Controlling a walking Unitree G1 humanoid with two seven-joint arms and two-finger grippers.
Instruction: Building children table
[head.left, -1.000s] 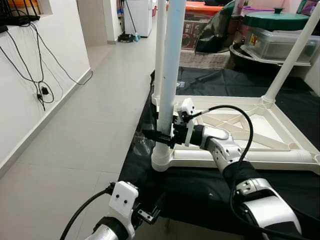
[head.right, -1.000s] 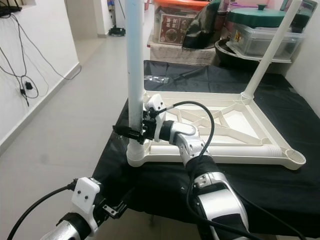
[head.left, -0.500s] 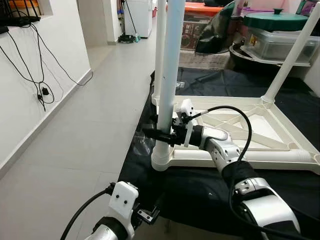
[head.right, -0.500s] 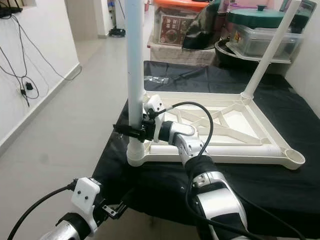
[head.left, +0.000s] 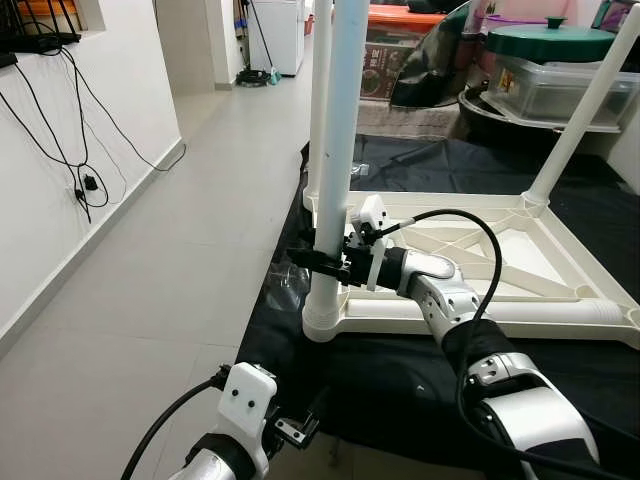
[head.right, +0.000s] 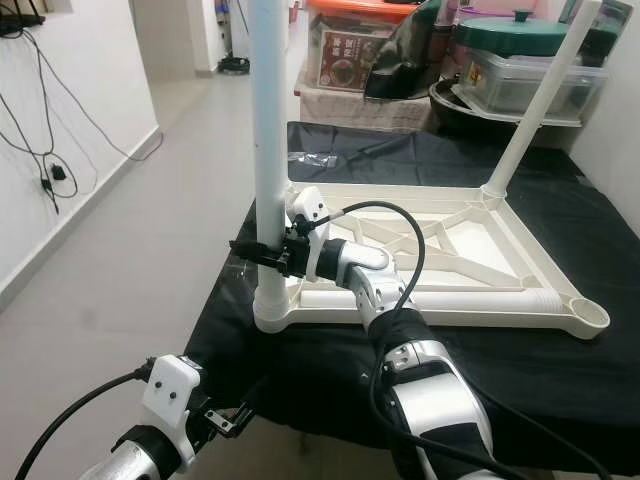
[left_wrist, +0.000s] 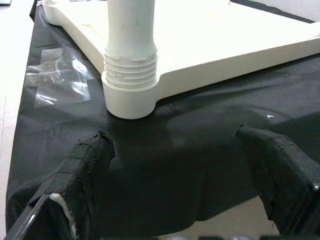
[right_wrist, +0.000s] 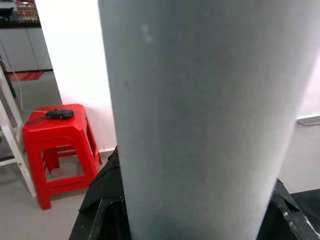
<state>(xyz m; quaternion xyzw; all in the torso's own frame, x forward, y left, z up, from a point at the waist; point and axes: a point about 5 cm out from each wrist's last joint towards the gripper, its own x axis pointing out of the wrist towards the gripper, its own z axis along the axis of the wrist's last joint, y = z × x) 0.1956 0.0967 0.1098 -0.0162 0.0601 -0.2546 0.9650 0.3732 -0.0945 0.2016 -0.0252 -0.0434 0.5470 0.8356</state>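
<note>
Right gripper (head.left: 318, 262) clamps upright leg (head.left: 333, 150), socket (head.left: 320, 322) at six o'clock below; left gripper (left_wrist: 175, 165) open, idle.

A cream plastic children's table (head.left: 500, 262) with white tube legs (head.left: 335, 150) lies on a black cloth (head.left: 420, 375); a bright red plastic stool (right_wrist: 57, 150) stands on the grey tiled floor (head.left: 170, 260).

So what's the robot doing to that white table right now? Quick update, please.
Right gripper clamped on near-corner table leg, just above its socket. Left gripper open, low beside the black cloth. Upside-down table top has three legs standing; nothing blocking.
</note>
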